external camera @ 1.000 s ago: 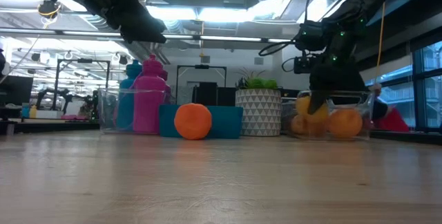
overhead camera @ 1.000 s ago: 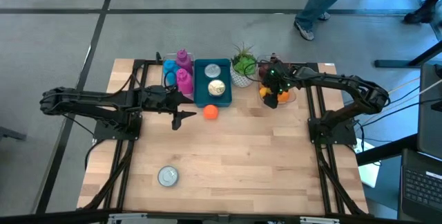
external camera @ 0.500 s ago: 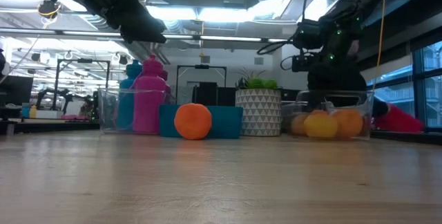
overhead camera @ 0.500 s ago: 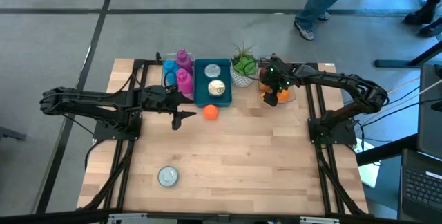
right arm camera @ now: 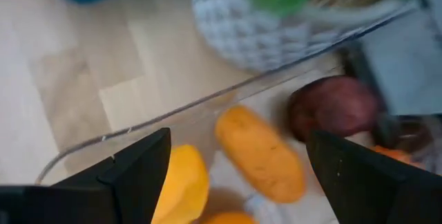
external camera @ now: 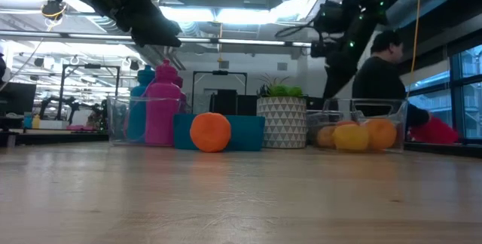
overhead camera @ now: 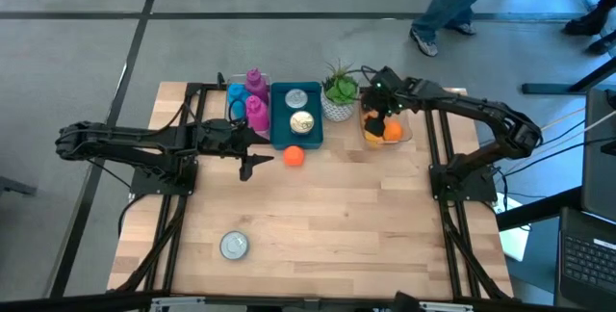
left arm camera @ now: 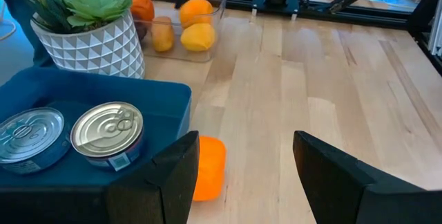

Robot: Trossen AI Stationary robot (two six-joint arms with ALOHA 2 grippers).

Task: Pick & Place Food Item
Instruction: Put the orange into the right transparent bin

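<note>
A round orange food item (overhead camera: 294, 156) (external camera: 210, 132) rests on the table against the near wall of the blue bin. My left gripper (overhead camera: 248, 165) (left arm camera: 245, 148) hangs open just left of it, above the table; in the left wrist view the orange item (left arm camera: 208, 167) lies beside one finger. My right gripper (overhead camera: 376, 100) (right arm camera: 238, 144) is open and empty, raised above the far part of a clear container (overhead camera: 387, 131) (external camera: 358, 127). That container holds yellow and orange fruits and one dark red piece (right arm camera: 333, 106).
A blue bin (overhead camera: 296, 115) with two cans, a clear box of pink and blue bottles (overhead camera: 252, 100) and a potted plant (overhead camera: 338, 93) line the far edge. A lone can (overhead camera: 234, 245) sits near the front left. A person (external camera: 380, 78) is beyond the far edge.
My right gripper has risen out of the clear container and drawn toward the far edge. A yellow piece that stood upright under it a second ago now lies flat among the other fruit. The person behind the table has moved.
</note>
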